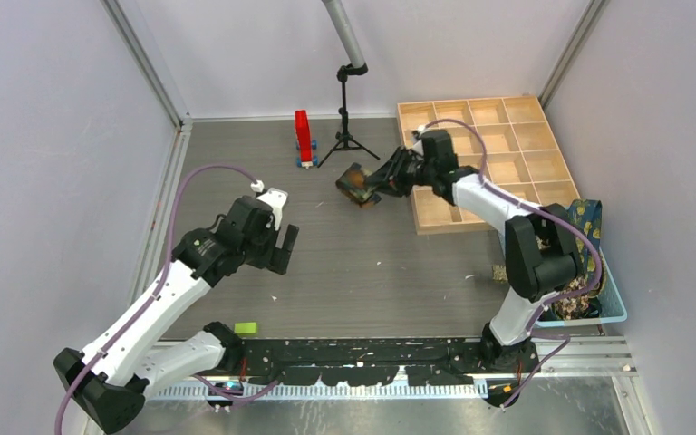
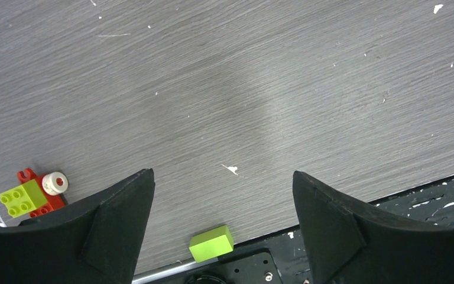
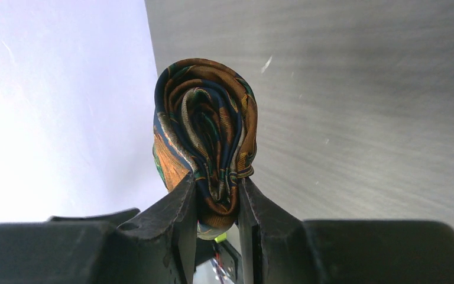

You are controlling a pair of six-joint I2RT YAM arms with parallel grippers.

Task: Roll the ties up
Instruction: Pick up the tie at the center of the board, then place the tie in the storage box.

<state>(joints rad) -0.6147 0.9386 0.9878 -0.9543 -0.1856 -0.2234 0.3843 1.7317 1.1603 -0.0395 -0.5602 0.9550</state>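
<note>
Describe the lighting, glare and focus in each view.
Top external: even, diffuse light, only faint shadows on the table, everything sharp but the moving right gripper and its tie, which are blurred. Left wrist: tabletop grain crisp, with a soft dark band of shadow across its middle; the left fingers are near-black, showing little detail. Right wrist: the wall washes out to near white; the rolled tie is sharp and well lit between the dark right fingers.

Hidden or too small to read
The rolled navy and orange patterned tie (image 3: 207, 130) has its lower end buried between the fingers of the right gripper (image 3: 217, 184); the patterned ties (image 1: 587, 217) in the light blue plastic basket (image 1: 613, 314) lie mostly behind the right arm (image 1: 530, 249), details too small to tell
</note>
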